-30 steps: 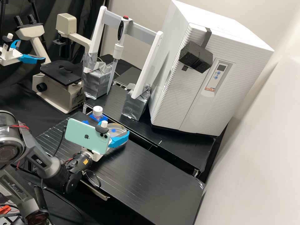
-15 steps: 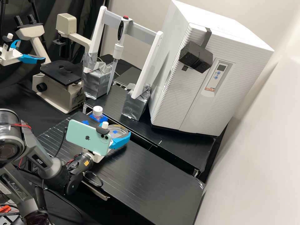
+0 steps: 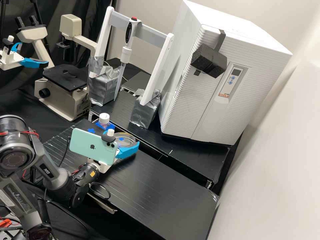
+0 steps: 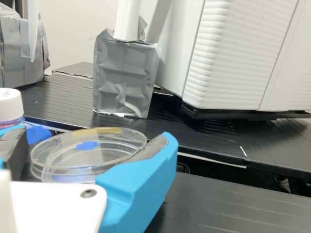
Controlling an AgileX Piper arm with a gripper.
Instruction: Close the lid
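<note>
Bright overall. Pale glare on black bench [image 3: 160,193], lower centre of high view; soft shadow on wall [image 3: 283,150], right.

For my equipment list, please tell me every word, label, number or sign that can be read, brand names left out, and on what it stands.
White cabinet: brand lettering left out; panel display and small print too small to read.
Phone: a fruit-shaped logo, no words.
Arm: brand lettering left out; orange-yellow sticker, too small to read.
Bottle cap: marks, too blurred to read.
No other text can be quoted.
</note>
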